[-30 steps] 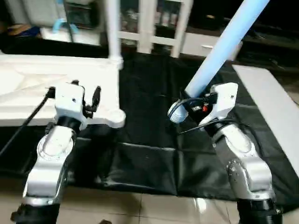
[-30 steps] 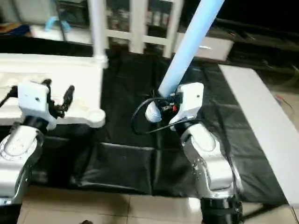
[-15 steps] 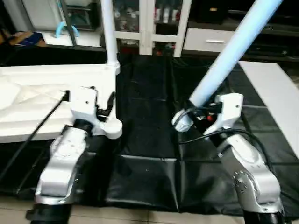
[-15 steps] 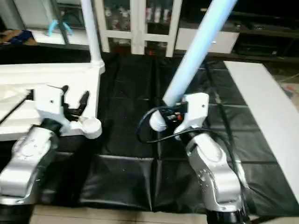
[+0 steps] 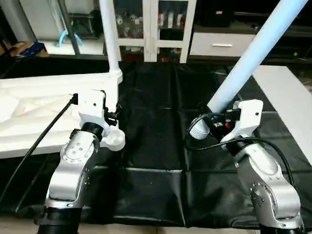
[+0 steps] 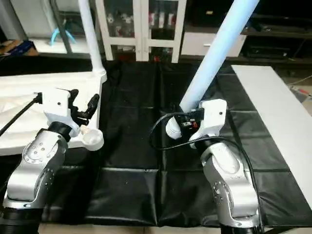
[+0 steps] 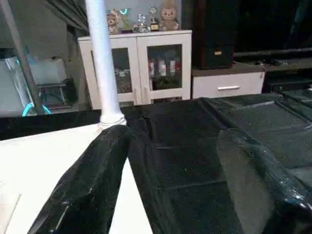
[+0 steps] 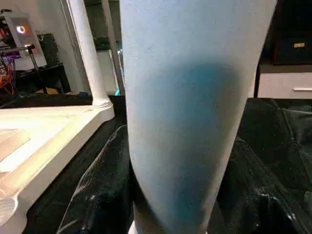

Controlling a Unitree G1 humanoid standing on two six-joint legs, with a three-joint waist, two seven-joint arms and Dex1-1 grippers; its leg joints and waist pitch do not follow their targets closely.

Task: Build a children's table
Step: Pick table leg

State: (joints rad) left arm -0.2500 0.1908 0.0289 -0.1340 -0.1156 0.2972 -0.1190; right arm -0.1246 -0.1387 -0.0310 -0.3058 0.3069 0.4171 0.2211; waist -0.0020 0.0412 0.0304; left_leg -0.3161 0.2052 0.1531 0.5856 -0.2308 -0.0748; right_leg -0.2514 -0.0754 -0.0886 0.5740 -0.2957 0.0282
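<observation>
Between our right gripper's point(image 5: 220, 123) jaws sits a pale blue tube leg point(image 5: 248, 58), clamped near its flared lower end and slanting up and away from us over the black mat point(image 5: 156, 141). Our left gripper point(image 5: 111, 108) has its jaws standing apart with nothing between them; it hovers at the near right corner of the upturned tabletop point(image 5: 34, 114), and the empty round corner socket point(image 5: 113, 140) lies just below and in front of those jaws. Beyond them, at the far right corner, another leg point(image 5: 109, 34) already stands upright in its own socket.

We judge that we are on fitting a further leg: one is seated, one is in hand, and the near socket waits open. Next, we reckon the right arm must carry the held leg across the mat toward the left jaws, swing it upright, and bring its flared end over the empty socket before pressing down. Our left gripper could steady the tabletop rim meanwhile, since a slanted entry would likely jam or push the top sideways.
</observation>
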